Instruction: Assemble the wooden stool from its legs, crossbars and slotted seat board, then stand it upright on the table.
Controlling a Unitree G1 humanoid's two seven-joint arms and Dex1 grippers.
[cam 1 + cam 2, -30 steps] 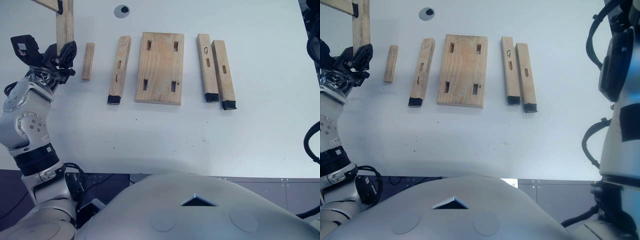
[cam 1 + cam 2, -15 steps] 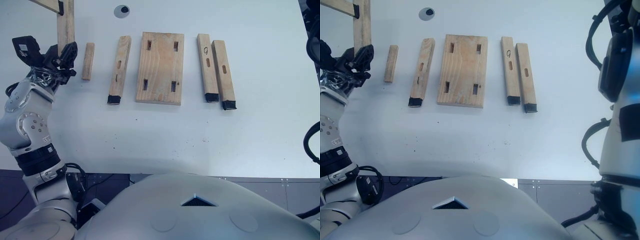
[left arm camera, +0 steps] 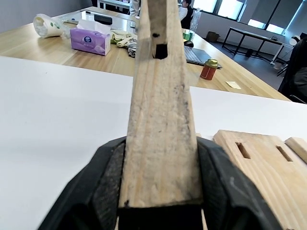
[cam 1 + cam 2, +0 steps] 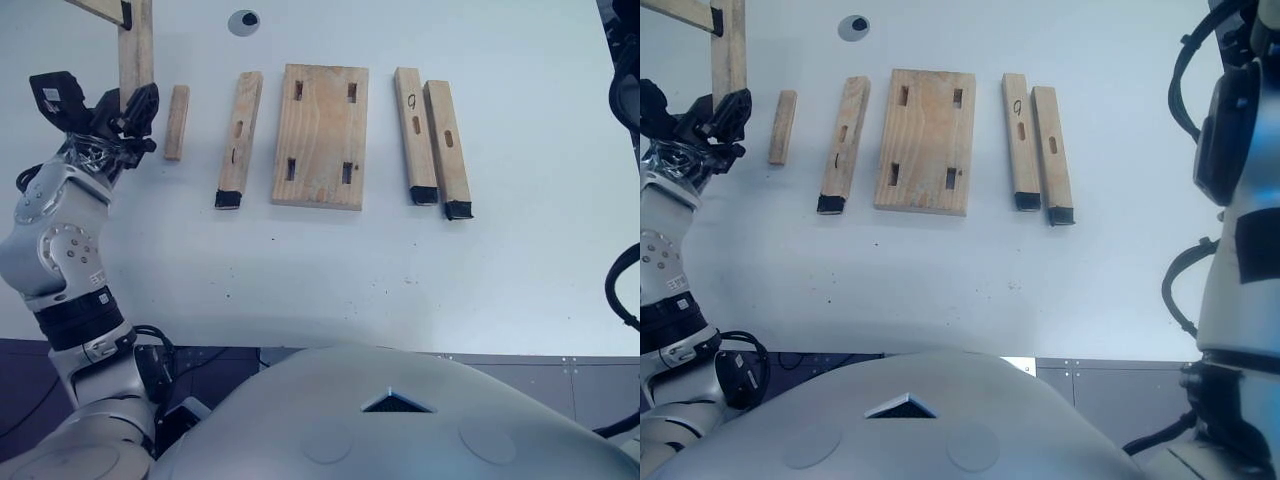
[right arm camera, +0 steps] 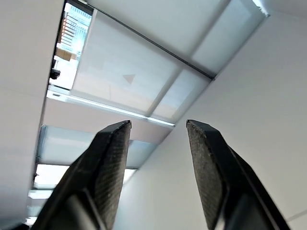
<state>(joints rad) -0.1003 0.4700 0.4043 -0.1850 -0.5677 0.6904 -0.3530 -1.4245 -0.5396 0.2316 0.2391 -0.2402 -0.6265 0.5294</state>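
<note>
- The white tabletop (image 4: 520,260) carries all the loose parts in a row along its far half.
- The pale rectangular wooden seat board (image 4: 322,135) lies flat in the middle of that row. Its four slots face up, two near the far end and two near the near end.
- A long wooden leg (image 4: 135,45) is held slanting forward above the left end of the row, lifted off the tabletop. Its upper part is cut off by the top edge of the head view, and its lower end is hidden inside the grip.
- A wooden crossbar (image 4: 100,10) is joined to that leg high up. It runs off to the left, and most of it is cut off.
- Two black-capped wooden legs (image 4: 413,135) (image 4: 447,148) lie side by side just right of the seat board. Whether they touch cannot be made out.
- A third black-capped wooden leg (image 4: 240,135) lies just left of the seat board.
- The left claw (image 4: 130,105) is clenched on the raised leg, with black fingers (image 3: 112,177) pressed to both sides of it.
- The right claw (image 5: 158,163) points slightly above level at windows with blinds, its fingers spread apart with nothing between them.
- A short loose wooden crossbar (image 4: 177,122) lies between the raised leg and the third leg.
- A small grey disc with a dark centre (image 4: 244,21) sits at the far edge.
</note>
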